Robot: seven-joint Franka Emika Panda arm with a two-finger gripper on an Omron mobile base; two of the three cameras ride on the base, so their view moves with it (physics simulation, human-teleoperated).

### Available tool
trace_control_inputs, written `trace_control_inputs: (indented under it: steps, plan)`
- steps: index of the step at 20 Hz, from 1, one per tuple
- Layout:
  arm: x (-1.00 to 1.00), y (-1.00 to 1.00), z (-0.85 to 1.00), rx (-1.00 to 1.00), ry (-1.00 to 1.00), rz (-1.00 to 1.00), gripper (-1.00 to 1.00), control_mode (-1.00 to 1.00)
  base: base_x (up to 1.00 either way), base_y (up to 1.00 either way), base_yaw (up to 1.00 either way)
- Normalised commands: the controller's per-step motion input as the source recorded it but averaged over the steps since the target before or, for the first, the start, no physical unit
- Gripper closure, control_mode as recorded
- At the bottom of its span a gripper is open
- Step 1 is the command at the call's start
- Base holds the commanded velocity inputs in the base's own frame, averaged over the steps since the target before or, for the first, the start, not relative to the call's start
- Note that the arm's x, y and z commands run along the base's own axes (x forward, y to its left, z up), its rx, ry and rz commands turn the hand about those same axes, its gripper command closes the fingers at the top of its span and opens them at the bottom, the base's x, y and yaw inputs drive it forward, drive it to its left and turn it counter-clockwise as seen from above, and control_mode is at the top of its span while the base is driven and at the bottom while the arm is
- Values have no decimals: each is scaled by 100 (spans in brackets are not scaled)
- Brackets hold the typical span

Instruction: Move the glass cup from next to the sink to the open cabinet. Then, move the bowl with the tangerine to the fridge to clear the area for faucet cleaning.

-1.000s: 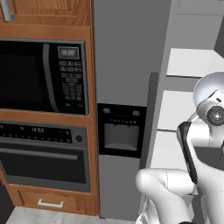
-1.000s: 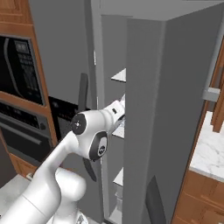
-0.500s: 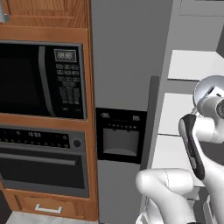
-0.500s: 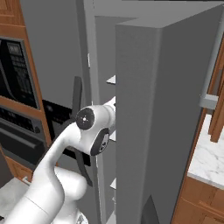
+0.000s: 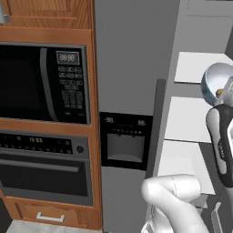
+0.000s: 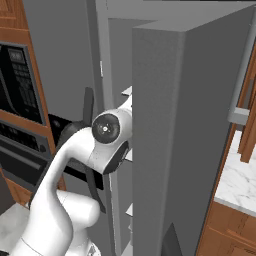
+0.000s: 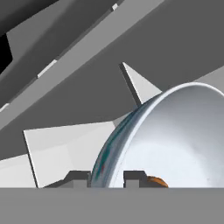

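Note:
My gripper [image 7: 107, 178] is shut on the rim of the bowl [image 7: 175, 140], a white bowl with a blue-green edge. The tangerine [image 7: 155, 180] shows as an orange sliver inside it. In the left base view the bowl [image 5: 216, 86] hangs tilted in front of the white inner shelves [image 5: 189, 119] of the fridge [image 5: 132, 68]. The fridge's grey door [image 6: 190, 125] stands open and hides the hand in the right base view. A small grey shape [image 5: 2, 14] at the top left corner is cut off; I cannot tell if it is the glass cup. The sink and faucet are out of view.
Left of the fridge, a black microwave [image 5: 41, 82] sits above a black oven [image 5: 43, 166] in a wooden column. The fridge's black dispenser panel [image 5: 125, 145] and long handle [image 5: 157, 123] face me. A marble counter [image 6: 239, 182] lies right of the open door.
The whole picture has shifted, so the base has moved: the open fridge door looms larger. The bowl stays in my grip and the arm reaches deeper behind the door.

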Motion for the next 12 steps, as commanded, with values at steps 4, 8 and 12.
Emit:
trace_control_inputs:
  steps: [4, 8, 12]
  plan:
    - [0, 18, 46, -23, 26, 1, 100, -100, 0, 0, 0]
    - [0, 5, 1, -15, 29, 0, 100, -100, 0, 0, 0]
    - [-21, 1, 8, -12, -15, 0, 100, -100, 0, 0, 0]
